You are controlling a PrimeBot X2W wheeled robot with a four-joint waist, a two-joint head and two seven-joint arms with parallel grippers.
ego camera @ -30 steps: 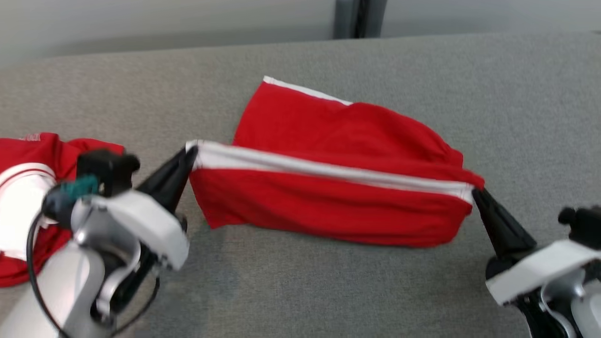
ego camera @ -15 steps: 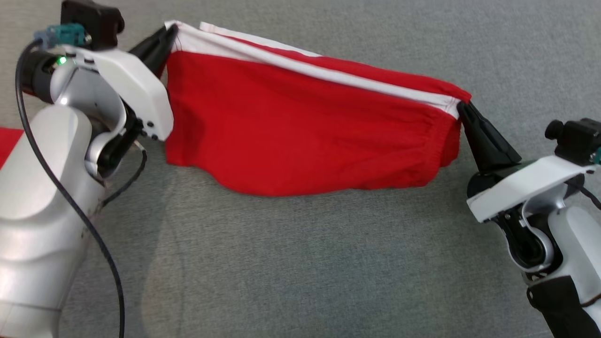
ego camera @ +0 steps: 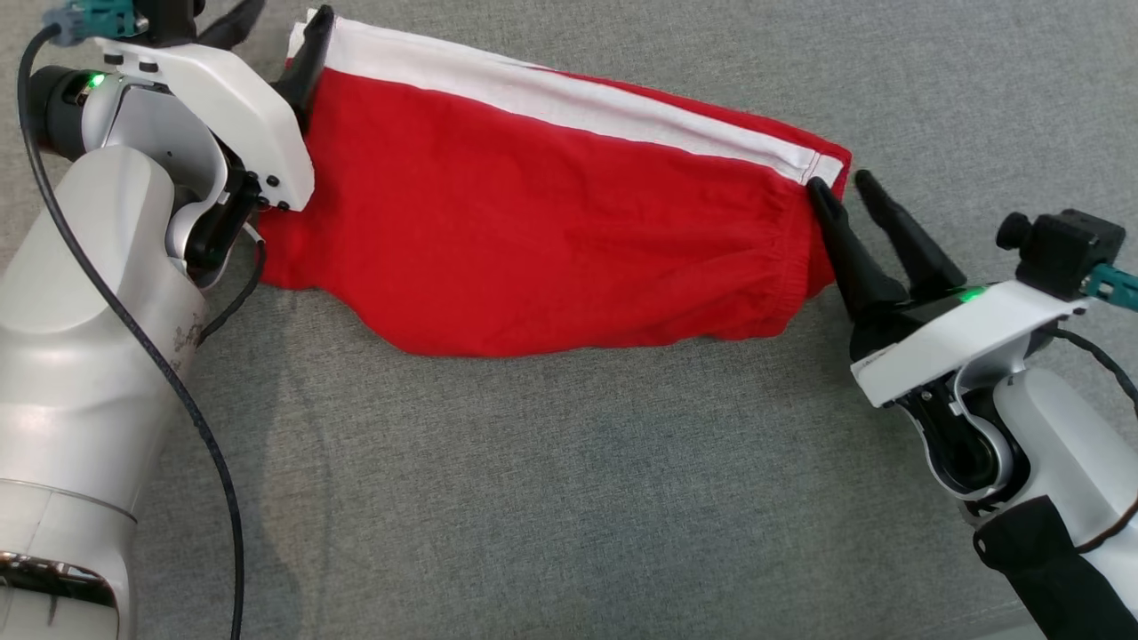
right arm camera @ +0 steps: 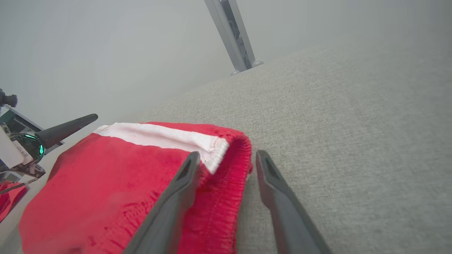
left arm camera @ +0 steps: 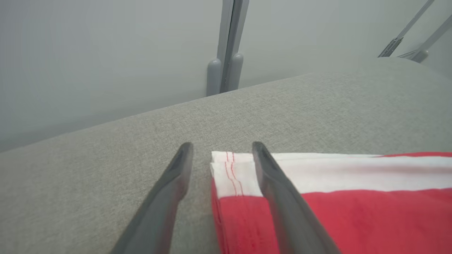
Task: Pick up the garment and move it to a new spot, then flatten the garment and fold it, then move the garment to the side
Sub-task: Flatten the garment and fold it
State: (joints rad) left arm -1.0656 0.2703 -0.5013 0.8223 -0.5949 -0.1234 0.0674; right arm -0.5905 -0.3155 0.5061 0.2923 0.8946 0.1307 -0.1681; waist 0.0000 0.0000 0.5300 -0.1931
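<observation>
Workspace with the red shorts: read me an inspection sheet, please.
Surface: grey fabric tabletop.
Job's things: red shorts with a white stripe, lying flat.
Clutter: a bit of another red cloth past the left arm.
End effectors: left end effector open astride the hem corner; right end effector open astride the waistband corner.
Cables: black cable along the left arm.
Surroundings: pale wall with a grey post.
</observation>
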